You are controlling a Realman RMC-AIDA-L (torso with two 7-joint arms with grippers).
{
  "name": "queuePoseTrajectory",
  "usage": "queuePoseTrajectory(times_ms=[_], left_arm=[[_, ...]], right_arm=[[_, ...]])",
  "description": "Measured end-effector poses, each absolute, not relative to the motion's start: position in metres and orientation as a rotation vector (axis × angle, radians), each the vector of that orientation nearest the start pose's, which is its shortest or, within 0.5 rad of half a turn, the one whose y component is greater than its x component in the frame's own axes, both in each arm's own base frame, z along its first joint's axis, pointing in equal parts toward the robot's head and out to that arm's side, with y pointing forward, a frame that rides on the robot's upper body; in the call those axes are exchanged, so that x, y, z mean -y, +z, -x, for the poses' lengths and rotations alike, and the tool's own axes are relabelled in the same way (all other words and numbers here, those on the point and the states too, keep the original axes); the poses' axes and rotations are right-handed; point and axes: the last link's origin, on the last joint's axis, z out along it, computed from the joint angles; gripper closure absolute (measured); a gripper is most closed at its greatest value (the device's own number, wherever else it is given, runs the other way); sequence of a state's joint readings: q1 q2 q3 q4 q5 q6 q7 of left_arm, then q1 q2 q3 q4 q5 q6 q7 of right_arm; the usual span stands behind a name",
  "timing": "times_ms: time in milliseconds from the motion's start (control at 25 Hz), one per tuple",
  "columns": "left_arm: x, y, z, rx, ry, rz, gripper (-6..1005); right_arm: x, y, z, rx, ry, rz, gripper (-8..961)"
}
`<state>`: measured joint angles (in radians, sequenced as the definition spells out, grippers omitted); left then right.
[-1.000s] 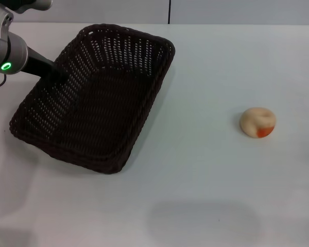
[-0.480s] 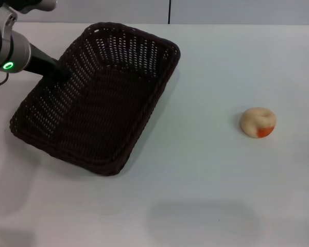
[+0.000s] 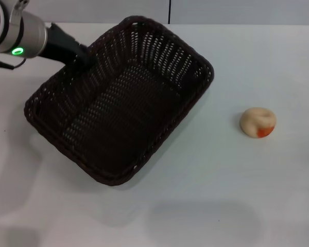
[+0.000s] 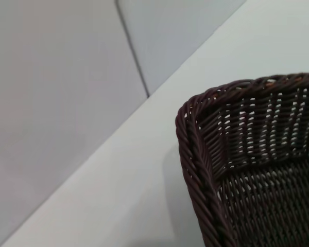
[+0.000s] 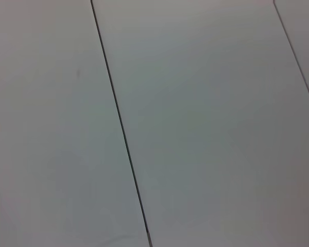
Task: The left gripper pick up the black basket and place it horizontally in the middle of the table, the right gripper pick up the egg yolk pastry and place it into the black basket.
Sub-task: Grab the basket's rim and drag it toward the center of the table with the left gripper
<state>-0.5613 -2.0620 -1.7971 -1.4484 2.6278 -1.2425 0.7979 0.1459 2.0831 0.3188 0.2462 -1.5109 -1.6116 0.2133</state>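
Note:
The black basket (image 3: 124,109) lies at an angle left of the table's (image 3: 237,195) middle, empty, with one corner pointing to the far right. My left gripper (image 3: 81,59) is shut on its far-left rim, the arm with its green light reaching in from the upper left. In the left wrist view a braided corner of the black basket (image 4: 206,154) shows over the table (image 4: 118,175). The egg yolk pastry (image 3: 257,122) sits alone on the right, orange-red patch facing front. My right gripper is out of view.
A grey wall with a dark vertical seam (image 3: 169,11) runs behind the table's far edge. White tabletop stretches between the basket and the pastry and along the front. The right wrist view holds only wall panels (image 5: 206,128).
The left gripper has carried the basket to the right and turned it, so its far corner now points more toward the pastry. The pastry has not moved.

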Motion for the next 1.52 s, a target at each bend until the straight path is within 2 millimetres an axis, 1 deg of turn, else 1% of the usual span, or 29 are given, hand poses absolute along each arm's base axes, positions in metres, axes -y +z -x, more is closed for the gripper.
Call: queuePoseTrajectory(times_ms=[40,160,200,240,360,400,520,560,760,800,1120,1280,1520], left_arm=[[-0.398,0.039,0.165,0.457,0.276,2.412,719],[-0.398,0.04,0.153,0.411,0.245,2.46,736],[-0.398,0.043,0.145,0.385,0.21,2.489,740],[-0.398,0.043,0.145,0.385,0.21,2.489,745],[-0.398,0.046,0.135,0.344,0.175,2.517,759],[-0.397,0.047,0.128,0.314,0.172,2.53,764],[-0.396,0.047,0.122,0.289,0.172,2.551,786],[-0.394,0.048,0.116,0.258,0.163,2.58,793],[-0.386,0.049,0.098,0.167,0.109,2.654,805],[-0.383,0.05,0.091,0.13,0.096,2.678,806],[-0.379,0.055,0.077,0.069,0.086,2.732,815],[-0.373,0.06,0.069,0.018,0.035,2.792,820],[-0.368,0.06,0.066,-0.002,0.028,2.85,873]], right_arm=[[-0.206,0.022,-0.374,-0.621,0.841,1.104,108],[-0.205,0.023,-0.373,-0.611,0.851,1.101,108],[-0.205,0.023,-0.372,-0.605,0.855,1.099,108],[-0.205,0.023,-0.372,-0.605,0.855,1.099,108],[-0.204,0.023,-0.371,-0.6,0.86,1.098,108],[-0.202,0.023,-0.371,-0.597,0.862,1.098,108],[-0.201,0.023,-0.37,-0.593,0.867,1.097,108],[-0.2,0.023,-0.369,-0.591,0.869,1.097,108],[-0.2,0.024,-0.368,-0.583,0.88,1.093,108],[-0.199,0.023,-0.367,-0.583,0.881,1.093,108],[-0.199,0.023,-0.367,-0.584,0.882,1.091,108],[-0.199,0.023,-0.367,-0.586,0.884,1.09,108],[-0.199,0.022,-0.367,-0.587,0.885,1.091,108]])
